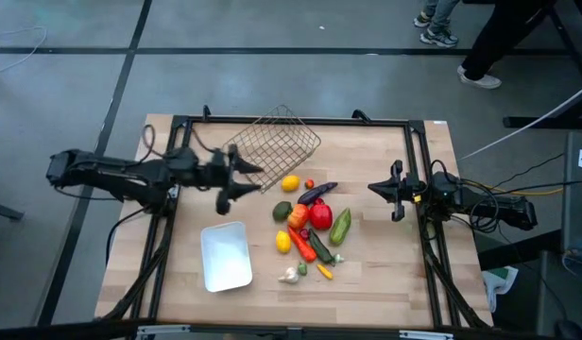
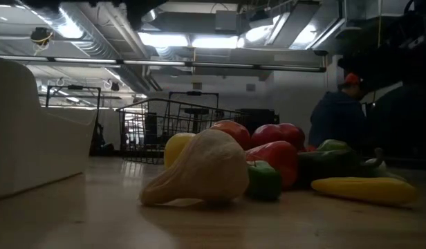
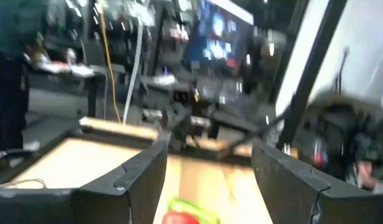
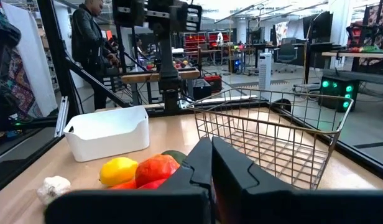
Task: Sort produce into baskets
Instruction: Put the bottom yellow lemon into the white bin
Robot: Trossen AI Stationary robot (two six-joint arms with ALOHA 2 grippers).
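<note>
The produce lies heaped on the wooden table's middle: lemons, a red pepper, a purple eggplant, a green cucumber and a garlic. The wire basket stands turned askew at the far side, and the white tray sits at the near left. My left gripper hangs open beside the basket's left corner, level, pointing at the pile, with nothing between its fingers. My right gripper waits shut right of the pile.
A black frame runs around the table's edges. Bare wood lies between the tray and the pile and along the near edge. People stand in the room beyond the far side. In the low view the garlic fills the foreground.
</note>
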